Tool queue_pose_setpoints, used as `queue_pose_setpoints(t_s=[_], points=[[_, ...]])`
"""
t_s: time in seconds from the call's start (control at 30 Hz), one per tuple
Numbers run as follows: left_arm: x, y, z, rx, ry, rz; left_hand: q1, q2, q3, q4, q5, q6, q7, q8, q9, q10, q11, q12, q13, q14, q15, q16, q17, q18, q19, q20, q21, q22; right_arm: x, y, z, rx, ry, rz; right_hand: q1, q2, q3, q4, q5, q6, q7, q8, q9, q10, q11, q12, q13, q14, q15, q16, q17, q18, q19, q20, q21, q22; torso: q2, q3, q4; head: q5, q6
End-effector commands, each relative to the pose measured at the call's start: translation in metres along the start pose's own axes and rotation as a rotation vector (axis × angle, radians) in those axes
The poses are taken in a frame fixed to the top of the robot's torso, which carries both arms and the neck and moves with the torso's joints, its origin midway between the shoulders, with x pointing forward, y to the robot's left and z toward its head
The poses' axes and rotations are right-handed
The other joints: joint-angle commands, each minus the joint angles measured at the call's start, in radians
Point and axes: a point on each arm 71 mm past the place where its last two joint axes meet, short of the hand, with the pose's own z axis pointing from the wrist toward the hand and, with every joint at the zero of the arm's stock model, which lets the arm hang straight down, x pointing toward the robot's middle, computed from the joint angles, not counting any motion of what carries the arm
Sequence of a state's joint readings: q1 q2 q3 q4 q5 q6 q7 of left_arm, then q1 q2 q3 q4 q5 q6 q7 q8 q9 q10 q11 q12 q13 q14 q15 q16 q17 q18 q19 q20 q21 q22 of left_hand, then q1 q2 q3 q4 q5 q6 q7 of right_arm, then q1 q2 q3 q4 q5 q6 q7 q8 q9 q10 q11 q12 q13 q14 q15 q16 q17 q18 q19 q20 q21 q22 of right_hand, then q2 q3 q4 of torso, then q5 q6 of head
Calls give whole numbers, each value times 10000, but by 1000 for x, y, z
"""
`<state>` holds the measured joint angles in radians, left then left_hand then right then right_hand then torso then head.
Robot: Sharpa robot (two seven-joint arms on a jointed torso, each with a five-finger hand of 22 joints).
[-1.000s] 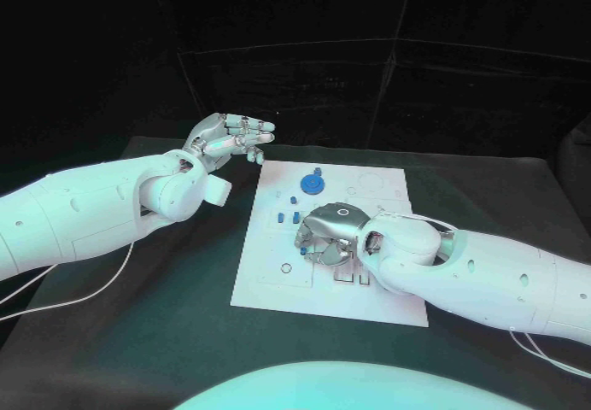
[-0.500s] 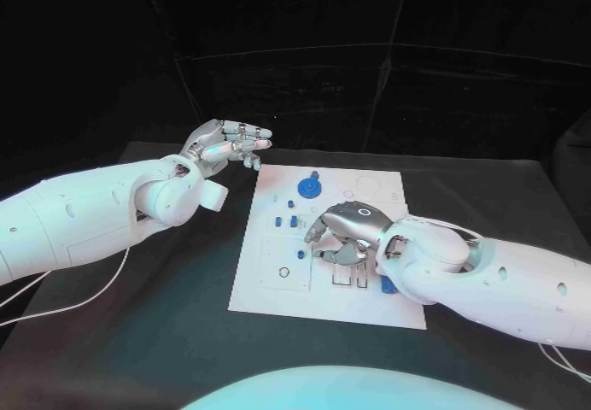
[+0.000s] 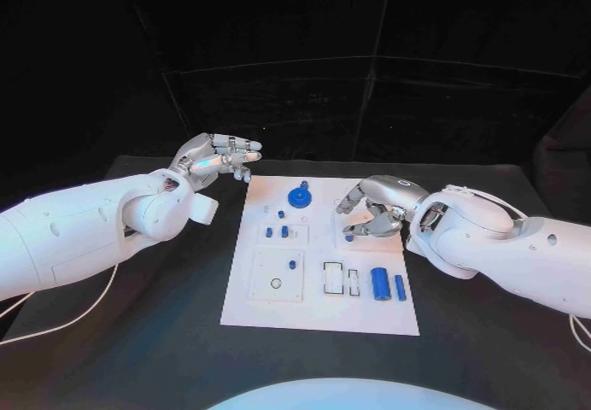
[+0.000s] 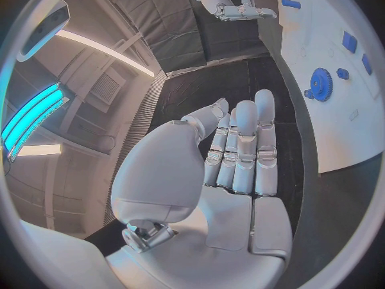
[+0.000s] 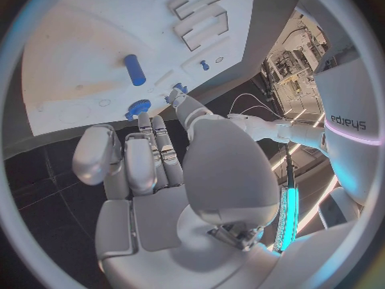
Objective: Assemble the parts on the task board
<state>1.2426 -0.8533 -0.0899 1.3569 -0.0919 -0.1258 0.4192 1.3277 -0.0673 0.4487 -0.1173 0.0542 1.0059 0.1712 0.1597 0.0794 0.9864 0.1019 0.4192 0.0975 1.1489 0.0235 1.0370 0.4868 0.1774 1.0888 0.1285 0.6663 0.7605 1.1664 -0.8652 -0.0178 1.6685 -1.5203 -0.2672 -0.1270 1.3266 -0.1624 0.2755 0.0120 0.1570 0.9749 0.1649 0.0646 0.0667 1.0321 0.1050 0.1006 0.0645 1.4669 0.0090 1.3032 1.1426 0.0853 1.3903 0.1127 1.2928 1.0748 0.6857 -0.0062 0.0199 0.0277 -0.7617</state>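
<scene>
From the head view I see the white task board (image 3: 323,256) lying in the middle of the black tabletop (image 3: 160,325), and I judge we are between placements: two blue cylinders (image 3: 381,283) lie side by side near the board's right edge, next to two empty rectangular slots (image 3: 334,277), a blue gear (image 3: 300,197) sits near the far edge, and small blue pegs (image 3: 276,231) stand at mid-board. My right robot hand (image 3: 373,207) hovers over the board's far right part with its fingers curled downward; I cannot tell whether anything is pinched in them. My left robot hand (image 3: 218,157) is held up off the board's far left corner, fingers loosely extended, holding nothing. In the left wrist view that left robot hand (image 4: 233,154) shows straight, close-set fingers, with the gear (image 4: 321,84) and the board beyond it. In the right wrist view the right robot hand (image 5: 144,160) has its fingers bent in over the palm, above one blue cylinder (image 5: 134,69) and the slots (image 5: 201,29). Next, I reckon, the small blue peg under my right hand has to be gripped before pressing.
</scene>
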Motion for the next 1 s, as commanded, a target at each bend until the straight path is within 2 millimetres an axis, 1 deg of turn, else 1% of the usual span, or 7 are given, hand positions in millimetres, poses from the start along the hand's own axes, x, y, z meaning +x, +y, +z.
queue_pose_setpoints(t_s=[0.03, 0.1, 0.17, 0.27, 0.5, 0.73, 1.0], points=[[3, -2, 1, 41, 217, -133, -15, 121, -79, -25, 41, 41, 13, 65, 13, -45, 37, 75, 17, -38, -6, -40, -28, 61, -20, -50, -73, -23, 0, -3, 1, 349, 378, -497, 99, 147, -120, -33, 73, 9, -41, 49, 28, -107, -2, 15, 2, 268, 56, -40, -26, 111, 32, 47, -41, -28, 26, 28, 28, -46, 26], [3, -1, 1, 22, 264, -153, -13, 123, -81, -27, 41, 49, 11, 72, 15, -50, 37, 79, 17, -41, -6, -43, -33, 61, -22, -50, -77, -25, 0, -4, 2, 387, 412, -723, 167, 185, -165, -56, 84, 63, -56, 67, 36, -127, -6, 43, 5, 266, 55, -42, -39, 113, 28, 49, -51, -41, 20, 19, 34, -73, 27], [4, -1, 1, 2, 298, -167, -12, 124, -83, -28, 41, 52, 11, 75, 15, -53, 37, 81, 17, -43, -6, -44, -36, 61, -23, -50, -79, -27, 1, -5, 3, 421, 469, -984, 197, 201, -187, -67, 89, 83, -63, 72, 38, -135, -8, 57, 6, 264, 55, -47, -50, 116, 24, 50, -60, -55, 15, 9, 20, -53, 0], [4, -1, 1, -4, 305, -170, -17, 118, -94, -28, 40, 54, 12, 80, 16, -65, 39, 86, 15, -50, -5, -49, -44, 60, -28, -49, -86, -31, 2, -5, 4, 431, 624, -1240, 243, 228, -215, -82, 94, 109, -75, 75, 39, -142, -12, 81, 8, 262, 54, -48, -58, 118, 23, 49, -66, -62, 14, 17, 6, -33, -15], [3, -1, 1, -26, 338, -184, -17, 118, -94, -28, 40, 54, 12, 80, 16, -65, 39, 86, 15, -50, -5, -49, -44, 60, -28, -49, -86, -31, 8, 0, 6, 285, 1273, -1417, 329, 370, -357, -78, 90, 290, -136, 95, 45, 65, -72, 320, 29, 263, 12, -44, -86, 121, 32, 23, -80, -74, 16, 16, 3, -41, -39], [3, -1, 1, -31, 332, -181, -30, 121, -108, -22, 40, 50, 15, 84, 15, -81, 43, 94, 14, -59, -1, -56, -57, 59, -35, -46, -97, -39, 11, 0, 7, 386, 1648, -1551, 370, 453, -419, -66, 140, 481, -118, 130, 56, 248, -89, 460, 20, 263, -11, -41, -104, 122, 38, -2, -92, -86, 13, 12, 11, -62, -66], [3, -1, 1, -29, 324, -176, -47, 127, -122, -12, 40, 44, 17, 87, 14, -94, 46, 105, 13, -66, 2, -60, -69, 57, -40, -43, -109, -47, 13, -3, 10, 479, 1724, -1714, 503, 601, -335, -87, 153, 643, -129, 135, 51, 461, -118, 541, 5, 269, -41, -20, -98, 120, 55, -29, -90, -79, 26, 27, 20, -43, -73]])
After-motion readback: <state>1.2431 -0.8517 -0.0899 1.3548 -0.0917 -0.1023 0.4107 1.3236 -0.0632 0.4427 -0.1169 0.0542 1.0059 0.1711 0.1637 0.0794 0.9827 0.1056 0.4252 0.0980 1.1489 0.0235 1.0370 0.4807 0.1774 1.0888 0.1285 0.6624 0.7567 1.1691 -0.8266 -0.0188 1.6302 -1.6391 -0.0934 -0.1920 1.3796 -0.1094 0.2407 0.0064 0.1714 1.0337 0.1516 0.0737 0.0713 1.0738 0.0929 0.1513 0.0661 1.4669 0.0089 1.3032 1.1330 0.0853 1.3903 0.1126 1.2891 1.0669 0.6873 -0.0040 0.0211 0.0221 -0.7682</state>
